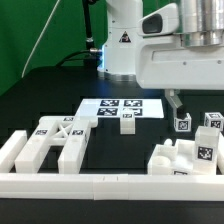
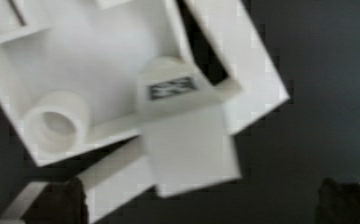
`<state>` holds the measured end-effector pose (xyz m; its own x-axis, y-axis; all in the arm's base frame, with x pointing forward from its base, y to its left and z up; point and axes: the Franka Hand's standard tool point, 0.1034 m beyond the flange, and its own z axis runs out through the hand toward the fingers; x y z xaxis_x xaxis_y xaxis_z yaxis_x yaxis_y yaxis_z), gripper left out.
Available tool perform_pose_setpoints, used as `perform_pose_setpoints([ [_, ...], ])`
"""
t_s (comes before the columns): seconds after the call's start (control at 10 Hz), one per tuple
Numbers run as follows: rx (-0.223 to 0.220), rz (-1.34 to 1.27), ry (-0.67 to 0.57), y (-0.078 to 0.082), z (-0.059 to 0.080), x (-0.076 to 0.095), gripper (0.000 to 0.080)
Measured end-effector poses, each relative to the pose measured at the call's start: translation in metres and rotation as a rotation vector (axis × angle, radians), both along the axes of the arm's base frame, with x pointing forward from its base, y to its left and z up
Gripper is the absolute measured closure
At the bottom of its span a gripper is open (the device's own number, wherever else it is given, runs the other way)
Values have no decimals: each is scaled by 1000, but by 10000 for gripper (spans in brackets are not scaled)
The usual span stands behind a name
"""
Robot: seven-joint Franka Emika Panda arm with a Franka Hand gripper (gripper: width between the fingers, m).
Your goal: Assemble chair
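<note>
The chair lies in loose white tagged pieces. In the exterior view a cluster of slabs and bars [image 1: 52, 148] sits at the left. A small block [image 1: 127, 123] stands mid-table, and more blocky pieces [image 1: 185, 155] sit at the right with two small tagged cubes [image 1: 183, 122] behind them. My gripper [image 1: 180, 106] hangs over that right group, with one dark finger [image 1: 172, 101] showing. In the wrist view the gripper [image 2: 191, 208] is open. Its dark fingertips [image 2: 31, 205] stand wide apart above a white slab [image 2: 106, 70] with a round peg [image 2: 56, 125], a tag [image 2: 172, 90] and a bar [image 2: 189, 150]. Nothing is held.
The marker board [image 1: 118, 106] lies flat behind the small block. A long white rail [image 1: 100, 184] runs along the table's front edge. The robot's base [image 1: 122, 45] stands at the back on the black table [image 1: 30, 105].
</note>
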<state>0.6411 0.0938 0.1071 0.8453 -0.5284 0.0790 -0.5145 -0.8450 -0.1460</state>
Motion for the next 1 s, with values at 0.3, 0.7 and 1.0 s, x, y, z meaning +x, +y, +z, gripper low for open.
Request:
perform_pose_setpoints([
  [0.3,-24,123,39,-16,-5,-34,150],
  [0.7,-97,424,28,-16,-5,-39,150],
  [1.0,-125,649,36,-30,-15,-51,150],
])
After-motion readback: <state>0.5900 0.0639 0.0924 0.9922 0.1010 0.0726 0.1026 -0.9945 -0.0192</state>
